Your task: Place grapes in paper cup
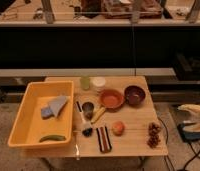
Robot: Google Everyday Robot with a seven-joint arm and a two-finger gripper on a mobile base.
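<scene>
**STATUS: GRAPES AT TABLE EDGE, CUP AT REAR, ARM OFF TO THE SIDE**

1. Layout. The table [138, 117] carried a crowded set of items. The grapes [154, 135] lay as a dark bunch near the front right corner, resting on the bare wood and touching nothing. The paper cup [98, 83] stood upright at the rear edge, just beside a pale green cup [85, 82] on its left. The grapes and the paper cup were well apart, at roughly opposite ends of a diagonal.

2. Obstacles between them. An orange bowl [112, 98] and a dark brown bowl [134, 94] sat side by side in front of the paper cup. A peach-coloured fruit [118, 128] lay left of the grapes. A small metal cup [88, 108] and a dark striped packet [103, 138] occupied the centre front. A yellow bin [33, 127] filled the left side, holding a grey-blue cloth [54, 106] and a green item [52, 138].

3. Reasoning on placement. In my judgement the grapes' position at the open right edge favoured a side approach. The bowls probably called for a lifted carry over them, not a slide across the surface.

4. End effector. The gripper's pale fingers showed at the right border, beyond the table edge and above a blue device [191, 134] on the floor. The gripper itself was visible from where I stood; it lay off to the right. It was partly open and held nothing. The grapes remained ungrasped on the table, so the pick step appeared not yet begun.
</scene>
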